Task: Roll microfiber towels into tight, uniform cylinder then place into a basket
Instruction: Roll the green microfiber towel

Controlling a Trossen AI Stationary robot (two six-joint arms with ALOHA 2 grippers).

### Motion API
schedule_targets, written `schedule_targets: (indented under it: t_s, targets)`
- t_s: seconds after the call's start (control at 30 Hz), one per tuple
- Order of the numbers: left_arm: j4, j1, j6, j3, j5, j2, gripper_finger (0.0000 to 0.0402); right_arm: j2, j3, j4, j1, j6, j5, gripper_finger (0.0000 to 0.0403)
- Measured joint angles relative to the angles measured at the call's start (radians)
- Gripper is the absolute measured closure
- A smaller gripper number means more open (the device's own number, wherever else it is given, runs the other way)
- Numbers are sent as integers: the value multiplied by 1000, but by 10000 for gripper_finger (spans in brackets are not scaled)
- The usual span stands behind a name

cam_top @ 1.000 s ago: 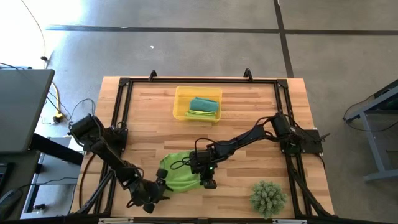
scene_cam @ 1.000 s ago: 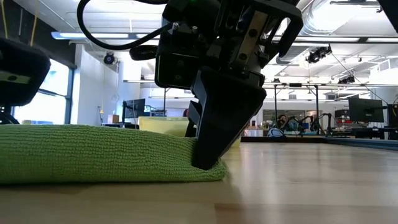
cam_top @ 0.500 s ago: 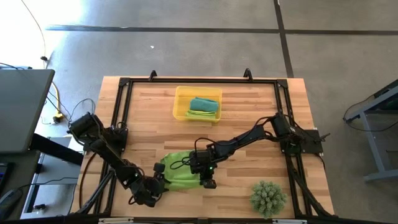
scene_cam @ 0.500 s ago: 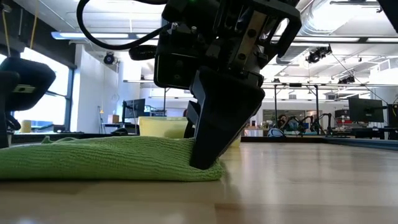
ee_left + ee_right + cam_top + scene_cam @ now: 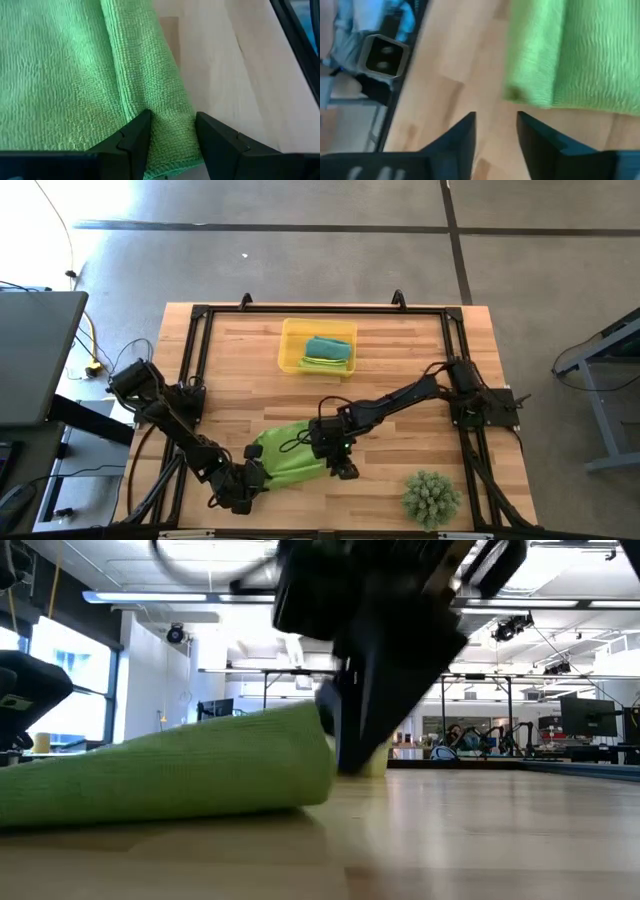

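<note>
Towel on the table: the soft lime-green microfiber towel (image 5: 288, 457) lies at the near side of the wooden table (image 5: 400, 360), partly rolled up, not yet a tight tube.
Left claw: the left gripper (image 5: 171, 129) pinches one end of the roll, likely so it cannot slip or unroll.
Right claw: the right gripper (image 5: 495, 131) has its fingers apart with nothing between them, just off the towel's other end.
Basket: the shallow see-through yellow plastic tray (image 5: 291, 345) sits at the far side, with a teal and a green towel already inside.
</note>
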Motion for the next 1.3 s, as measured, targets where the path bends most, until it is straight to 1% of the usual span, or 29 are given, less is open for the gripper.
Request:
schedule_targets:
  t_s: [0.1,0.13,0.17,0.23,0.33,0.43,0.53,0.63,0.83,0.9,1.0,1.1,1.17,1.23,1.3]
  targets:
    - [0,0,-55,0,6,0,255,-55,1,-39,13,-79,8,243]
    - [0,0,-70,0,6,0,254,-68,1,-42,24,-112,23,235]
    - [0,0,-86,0,6,0,254,-81,2,-51,39,-154,59,231]
    - [1,0,-106,-1,6,0,254,-103,2,-47,84,-251,166,228]
    - [4,0,-126,-1,5,1,254,-114,3,-13,163,-406,396,231]
    - [8,0,-127,-2,4,2,254,-83,3,51,223,-490,592,238]
    - [9,0,-128,-2,2,2,254,-49,3,124,255,-520,720,243]
    - [17,4,-130,-3,-6,3,254,-20,3,155,266,-516,809,246]
    - [31,12,-164,-4,-1,4,255,15,5,154,240,-478,813,247]
    - [30,13,-164,-3,-1,4,255,18,5,151,227,-474,797,244]
    - [31,13,-164,-3,1,4,255,18,5,151,206,-417,755,229]
    - [37,13,-164,-3,17,4,255,18,5,132,184,-346,730,202]
    - [40,13,-164,-3,17,4,255,18,5,106,170,-286,693,187]
    - [45,14,-164,-3,19,4,254,18,5,89,158,-224,678,180]
    - [52,14,-164,-4,22,3,254,17,5,67,150,-189,675,181]
